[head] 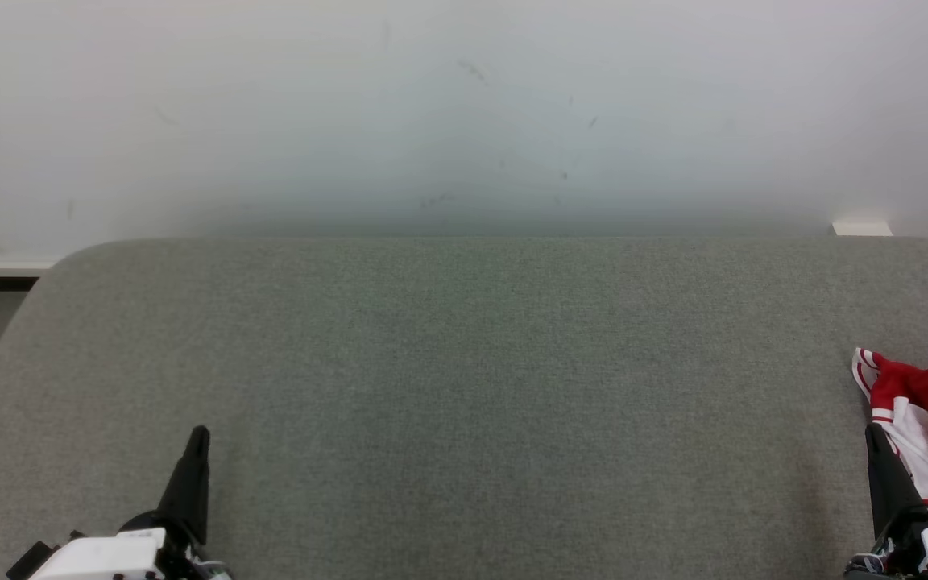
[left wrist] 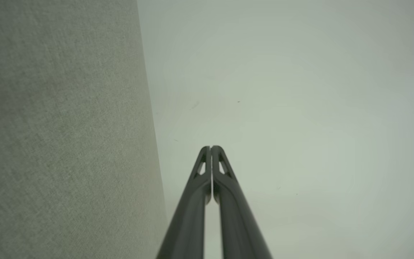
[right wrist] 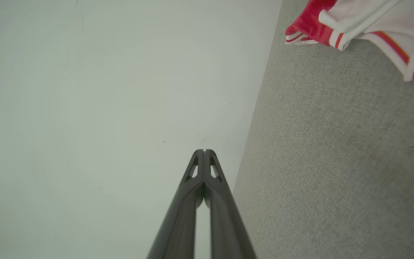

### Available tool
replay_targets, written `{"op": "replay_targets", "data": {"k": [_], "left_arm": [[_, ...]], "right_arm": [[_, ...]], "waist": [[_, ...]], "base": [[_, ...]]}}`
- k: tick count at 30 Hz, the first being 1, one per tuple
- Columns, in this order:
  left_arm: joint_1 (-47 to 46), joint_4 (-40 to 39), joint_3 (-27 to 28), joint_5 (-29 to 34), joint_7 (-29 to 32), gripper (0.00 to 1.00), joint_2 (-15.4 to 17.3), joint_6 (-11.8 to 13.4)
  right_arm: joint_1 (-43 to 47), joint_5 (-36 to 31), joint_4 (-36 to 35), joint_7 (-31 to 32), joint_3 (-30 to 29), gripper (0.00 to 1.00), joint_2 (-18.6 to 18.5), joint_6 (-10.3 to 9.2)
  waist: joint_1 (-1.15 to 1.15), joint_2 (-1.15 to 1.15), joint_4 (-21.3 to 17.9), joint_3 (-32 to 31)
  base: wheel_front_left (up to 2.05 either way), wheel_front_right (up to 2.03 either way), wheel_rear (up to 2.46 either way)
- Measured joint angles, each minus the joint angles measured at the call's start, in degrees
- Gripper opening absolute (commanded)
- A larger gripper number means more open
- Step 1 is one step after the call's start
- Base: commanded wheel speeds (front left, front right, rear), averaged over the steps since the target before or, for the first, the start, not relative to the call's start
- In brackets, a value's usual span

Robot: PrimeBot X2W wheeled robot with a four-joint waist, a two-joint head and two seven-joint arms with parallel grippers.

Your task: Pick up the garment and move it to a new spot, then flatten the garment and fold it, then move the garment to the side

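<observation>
Garment point(head: 927, 427) of red and white cloth lies crumpled at about four o'clock in our head view, at the right edge of the grey fabric-covered surface point(head: 464, 387), partly cut off by the frame. Nearest to us, our right gripper point(head: 875, 432) rises at five o'clock, just beside the garment's left edge. Its two dark fingers are pressed together tip to tip and hold nothing. From the right wrist camera we see the same closed fingers, with the garment's red, white-striped edge up at one o'clock, apart from the fingertips. Our left gripper point(head: 200, 439) stands at seven o'clock, well apart from the garment, its fingers likewise closed against each other and empty. The left wrist camera shows the tips meeting with no gap. Past both grippers the grey surface runs toward twelve o'clock to a far edge with rounded corners. Beyond it stands a pale wall point(head: 464, 105) with a few faint dark scuffs around twelve o'clock. A small white block point(head: 862, 228) sits at two o'clock where surface meets wall.
</observation>
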Motion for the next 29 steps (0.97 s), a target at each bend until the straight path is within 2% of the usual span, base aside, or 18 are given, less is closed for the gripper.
{"op": "replay_targets", "data": {"k": [29], "left_arm": [[-0.01,0.0,0.18,0.24,0.33,0.0,-0.14,0.0]], "right_arm": [[-0.01,-0.07,0.0,0.03,-0.12,0.0,0.05,0.0]], "waist": [[0.0,0.0,0.0,0.0]], "base": [[0.0,0.0,0.0]]}}
